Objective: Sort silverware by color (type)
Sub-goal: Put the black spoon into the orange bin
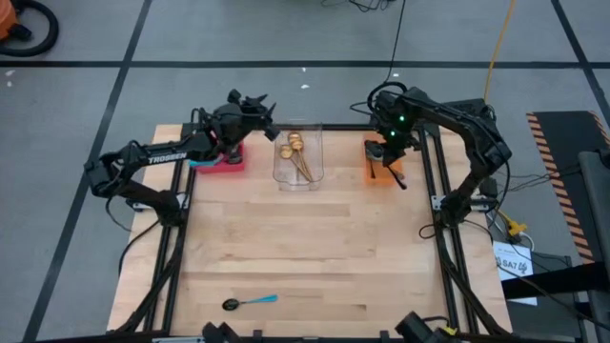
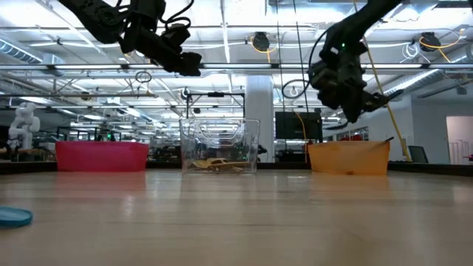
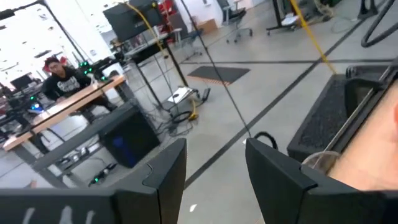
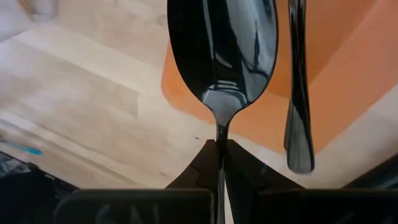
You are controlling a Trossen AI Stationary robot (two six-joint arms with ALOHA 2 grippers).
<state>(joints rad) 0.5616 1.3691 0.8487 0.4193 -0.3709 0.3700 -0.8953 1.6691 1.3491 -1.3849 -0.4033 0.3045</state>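
Note:
My right gripper [image 4: 219, 155] slants down over the orange bin [image 4: 348, 81] at the table's far right, shut on a dark metal spoon [image 4: 224, 50]. A second dark spoon [image 4: 298, 93] lies in that bin, its handle end reaching over the rim. My left gripper [image 3: 214, 180] hangs open and level, high above the pink bin [image 1: 224, 160] at the far left, with nothing between its fingers. Gold spoons [image 1: 297, 152] lie in the clear bin [image 2: 219, 144]. One blue-handled spoon [image 1: 250, 302] lies flat near the table's front edge. My right gripper pinches the dark spoon's neck [image 4: 219, 134], just behind the bowl, between its two fingertips. The fingers slant downward and lie along the spoon. The bowl sticks out beyond the fingertips, lifted clear above the orange bin.
The three bins stand in a row along the far edge: pink [image 2: 102, 155], clear, orange [image 2: 349, 157]. The wooden tabletop [image 1: 305, 238] between them and the blue-handled spoon is bare. Black frame rails run along both sides of the table.

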